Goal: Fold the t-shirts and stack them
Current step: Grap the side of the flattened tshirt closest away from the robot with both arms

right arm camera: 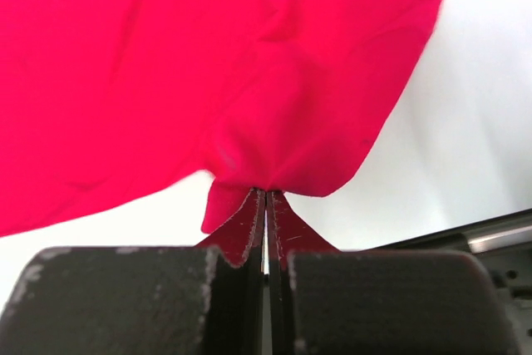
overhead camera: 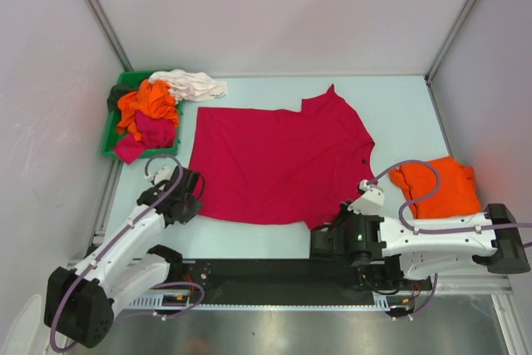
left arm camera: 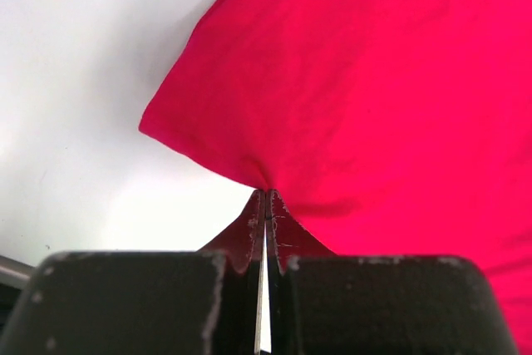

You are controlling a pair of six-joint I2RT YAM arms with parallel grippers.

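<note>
A large crimson-red t-shirt (overhead camera: 278,160) lies spread on the table's middle. My left gripper (overhead camera: 197,201) is shut on its near left edge, and the left wrist view shows the cloth (left arm camera: 374,97) pinched at the fingertips (left arm camera: 266,197). My right gripper (overhead camera: 320,234) is shut on the shirt's near right corner; the right wrist view shows the cloth (right arm camera: 249,81) bunched at the fingertips (right arm camera: 266,194). A folded orange t-shirt (overhead camera: 436,186) lies at the right. Orange (overhead camera: 150,101), magenta (overhead camera: 154,132) and white (overhead camera: 193,85) shirts are heaped at the back left.
A green plastic bin (overhead camera: 116,126) at the back left holds the heap of shirts. White walls close the table at the back and both sides. A black rail runs along the near edge (overhead camera: 274,272).
</note>
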